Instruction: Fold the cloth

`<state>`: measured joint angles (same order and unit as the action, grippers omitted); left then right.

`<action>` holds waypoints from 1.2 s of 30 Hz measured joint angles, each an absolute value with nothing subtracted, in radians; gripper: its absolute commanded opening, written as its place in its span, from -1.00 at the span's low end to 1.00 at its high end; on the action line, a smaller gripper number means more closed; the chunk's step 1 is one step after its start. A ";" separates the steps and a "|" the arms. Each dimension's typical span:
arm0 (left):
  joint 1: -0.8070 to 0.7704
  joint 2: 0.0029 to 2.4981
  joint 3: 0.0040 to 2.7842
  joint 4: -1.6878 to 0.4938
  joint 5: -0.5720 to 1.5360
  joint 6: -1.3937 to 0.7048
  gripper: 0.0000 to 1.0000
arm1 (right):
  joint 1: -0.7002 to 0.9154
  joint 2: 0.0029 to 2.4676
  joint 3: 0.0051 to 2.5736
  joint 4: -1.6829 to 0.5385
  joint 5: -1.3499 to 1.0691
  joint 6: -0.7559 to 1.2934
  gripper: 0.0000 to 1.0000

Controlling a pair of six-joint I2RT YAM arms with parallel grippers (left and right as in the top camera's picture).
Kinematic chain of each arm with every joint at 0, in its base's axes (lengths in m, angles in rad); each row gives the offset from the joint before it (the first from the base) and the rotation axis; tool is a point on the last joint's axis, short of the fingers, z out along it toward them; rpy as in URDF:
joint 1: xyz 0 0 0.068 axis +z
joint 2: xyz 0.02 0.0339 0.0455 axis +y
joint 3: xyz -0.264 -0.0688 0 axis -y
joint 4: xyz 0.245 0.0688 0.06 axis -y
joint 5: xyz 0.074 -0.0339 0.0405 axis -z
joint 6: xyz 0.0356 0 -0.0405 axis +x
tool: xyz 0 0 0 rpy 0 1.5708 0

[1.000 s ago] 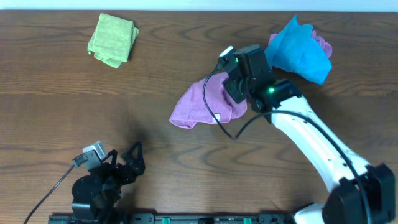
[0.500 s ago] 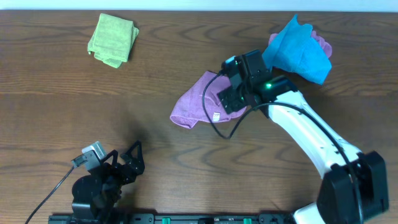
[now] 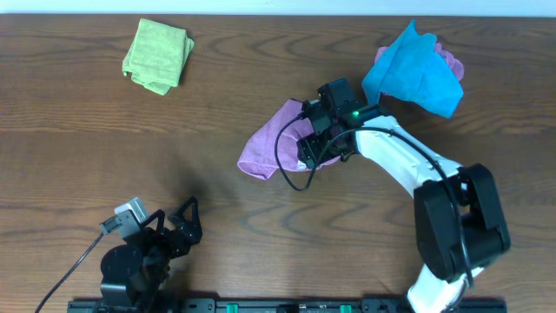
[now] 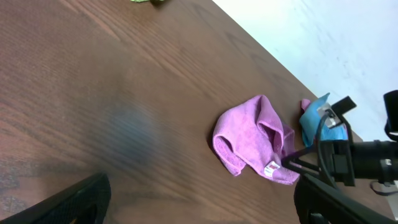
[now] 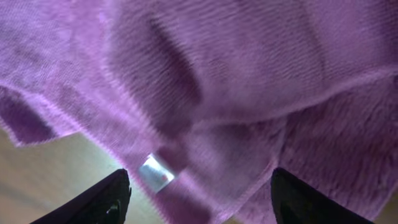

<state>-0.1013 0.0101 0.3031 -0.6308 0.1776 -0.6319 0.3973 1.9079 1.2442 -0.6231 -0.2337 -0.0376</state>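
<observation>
The purple cloth [image 3: 276, 139] lies crumpled on the table, a little right of centre; it also shows in the left wrist view [image 4: 255, 140] with its white tag [image 4: 271, 169]. My right gripper [image 3: 310, 149] is open, low over the cloth's near right edge. In the right wrist view the cloth [image 5: 217, 81] fills the frame, the tag [image 5: 155, 172] lies between my spread fingertips [image 5: 106, 199], and nothing is pinched. My left gripper [image 3: 178, 228] is open and empty at the table's front left, far from the cloth.
A bright blue cloth [image 3: 415, 69] lies at the back right over another pink-purple cloth [image 3: 449, 61]. A lime-green folded cloth [image 3: 158, 54] sits at the back left. Bare wooden table [image 3: 130, 156] lies between my left gripper and the purple cloth.
My right gripper has moved toward the front left and down, from the cloth's far right side to its near edge by the tag. The left arm has not moved.
</observation>
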 measured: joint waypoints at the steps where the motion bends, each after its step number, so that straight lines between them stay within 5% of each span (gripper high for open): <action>1: -0.101 0.010 0.303 -0.631 0.178 -0.632 0.91 | 0.396 1.917 1.244 -0.617 -0.233 -0.038 0.39; 5: -0.101 0.010 0.303 -0.631 0.178 -0.632 0.91 | 0.383 1.958 1.244 -0.609 -0.231 -0.040 0.21; 10: -0.101 0.010 0.303 -0.631 0.178 -0.632 0.91 | 0.372 1.976 1.245 -0.608 -0.229 -0.042 -0.77; 12: -0.101 0.010 0.303 -0.631 0.177 -0.632 0.91 | 0.371 1.977 1.245 -0.610 -0.231 -0.049 -0.97; 28: -0.101 0.010 0.303 -0.631 0.185 -0.632 0.91 | 0.404 1.707 1.244 -0.694 -0.308 -0.044 -0.98; 36: -0.101 0.010 0.303 -0.631 0.220 -0.633 0.91 | 0.477 1.636 1.243 -0.536 -0.366 -0.029 -0.97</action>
<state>-0.1013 0.0101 0.3031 -0.6312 0.2195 -0.6331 0.4767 1.6356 1.2434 -0.5362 -0.3660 -0.0288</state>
